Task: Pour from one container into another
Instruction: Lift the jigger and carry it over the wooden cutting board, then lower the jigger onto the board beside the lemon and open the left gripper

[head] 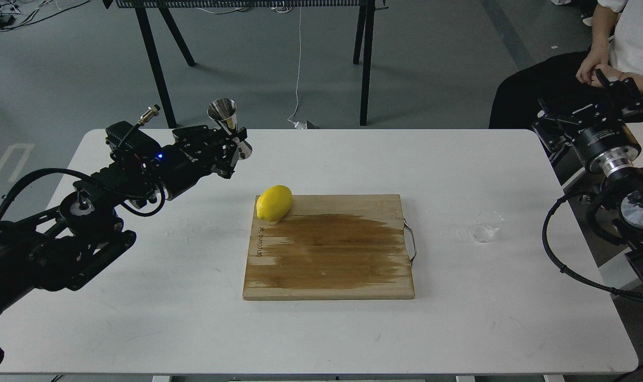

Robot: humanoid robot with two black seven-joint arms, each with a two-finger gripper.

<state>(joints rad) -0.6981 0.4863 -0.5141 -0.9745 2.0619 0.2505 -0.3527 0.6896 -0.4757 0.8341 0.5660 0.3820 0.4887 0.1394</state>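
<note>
While clamped at waist by left gripper [235, 146], jigger [227, 127] held upright above far-left part of table [321, 329], mouth up. Cup [485, 227] on table at right, just right of board [329, 246], well apart from jigger. Lemon [274, 202] on board's far-left corner. Right gripper [616, 87] at far right off table; fingers' spread cannot tell.

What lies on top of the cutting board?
A lemon sits on the cutting board's far left corner, overhanging the edge. A dark wet stain covers most of the wood. Whatever is under the lemon is hidden.
</note>
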